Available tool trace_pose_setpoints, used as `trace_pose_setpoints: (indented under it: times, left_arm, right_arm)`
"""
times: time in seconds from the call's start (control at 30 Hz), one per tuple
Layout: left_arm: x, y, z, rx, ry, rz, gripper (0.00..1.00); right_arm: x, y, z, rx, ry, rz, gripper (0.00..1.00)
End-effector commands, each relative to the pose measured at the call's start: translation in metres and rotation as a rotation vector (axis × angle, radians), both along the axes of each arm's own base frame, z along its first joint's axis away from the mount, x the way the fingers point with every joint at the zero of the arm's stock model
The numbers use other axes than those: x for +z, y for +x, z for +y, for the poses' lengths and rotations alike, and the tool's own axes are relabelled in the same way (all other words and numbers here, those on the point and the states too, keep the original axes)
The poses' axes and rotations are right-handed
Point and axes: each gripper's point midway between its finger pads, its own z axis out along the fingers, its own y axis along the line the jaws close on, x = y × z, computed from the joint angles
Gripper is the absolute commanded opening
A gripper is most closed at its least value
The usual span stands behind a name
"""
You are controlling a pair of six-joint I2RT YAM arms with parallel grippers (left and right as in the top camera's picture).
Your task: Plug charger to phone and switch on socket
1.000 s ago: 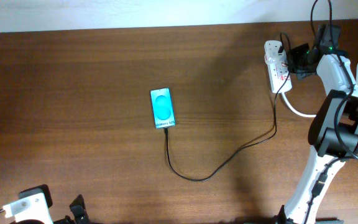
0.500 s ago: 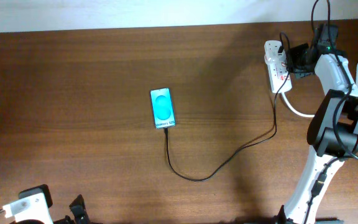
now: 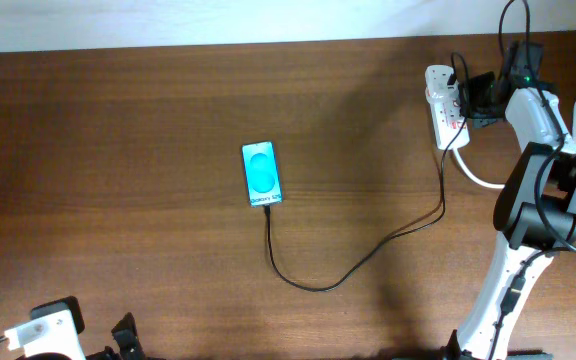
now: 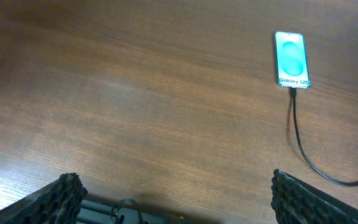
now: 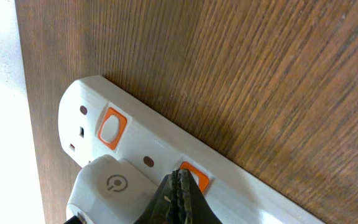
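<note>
The phone (image 3: 261, 174) lies screen-up at the table's middle, cyan screen lit; it also shows in the left wrist view (image 4: 291, 58). The black charger cable (image 3: 368, 252) runs from the phone's near end in a curve to the white socket strip (image 3: 442, 108) at the back right. My right gripper (image 3: 465, 100) is shut and empty, its tips at the strip. In the right wrist view the shut tips (image 5: 180, 180) touch an orange-red switch (image 5: 194, 175) beside a white charger plug (image 5: 107, 186). My left gripper (image 4: 176, 199) is open and empty, near the table's front left.
A thick white cord (image 3: 478, 176) leaves the strip and runs under the right arm to the right. A second orange-red switch (image 5: 111, 129) sits near the strip's end. The table's back edge (image 3: 218, 45) meets a white wall.
The right gripper has barely moved at the socket strip. Phone, cable and left arm have not moved.
</note>
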Motion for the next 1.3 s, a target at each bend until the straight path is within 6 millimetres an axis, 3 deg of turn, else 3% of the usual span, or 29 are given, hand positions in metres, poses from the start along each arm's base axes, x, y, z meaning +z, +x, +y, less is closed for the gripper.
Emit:
trace_pose_setpoints:
  times: [0.0,0.23,0.4,0.5,0.57,0.7,0.9,1.13,1.27]
  left_arm:
    - [0.001,-0.001,0.002,0.017,-0.006,-0.011,0.99]
    - [0.001,-0.001,0.002,0.017,-0.006,-0.011,0.99]
    - [0.001,-0.001,0.002,0.017,-0.006,-0.011,0.99]
    - [0.001,-0.001,0.002,0.017,-0.006,-0.011,0.99]
    - [0.001,-0.001,0.002,0.017,-0.006,-0.011,0.99]
    - [0.001,-0.001,0.002,0.017,-0.006,-0.011,0.99]
    - [0.001,-0.001,0.002,0.017,-0.006,-0.011,0.99]
    - [0.001,-0.001,0.002,0.017,-0.006,-0.011,0.99]
    - [0.001,-0.001,0.002,0.017,-0.006,-0.011,0.99]
  right_arm:
    - [-0.028,-0.006,0.063,0.087,0.148,0.076,0.04]
    - [-0.038,-0.018,0.066,0.062,0.135,0.146,0.04]
    - [-0.046,-0.035,0.039,0.023,0.058,0.217,0.04]
    - [-0.029,-0.037,0.020,0.023,0.037,0.193,0.04]
    - [-0.004,-0.038,0.000,0.009,0.016,0.148,0.04]
    - [0.009,-0.040,-0.015,-0.017,0.020,0.122,0.04]
    - [0.022,-0.019,0.006,0.048,0.089,0.019,0.04]
    - [0.029,0.002,0.011,0.068,0.048,-0.062,0.04]
    - [0.016,0.005,0.018,0.056,0.050,-0.041,0.04]
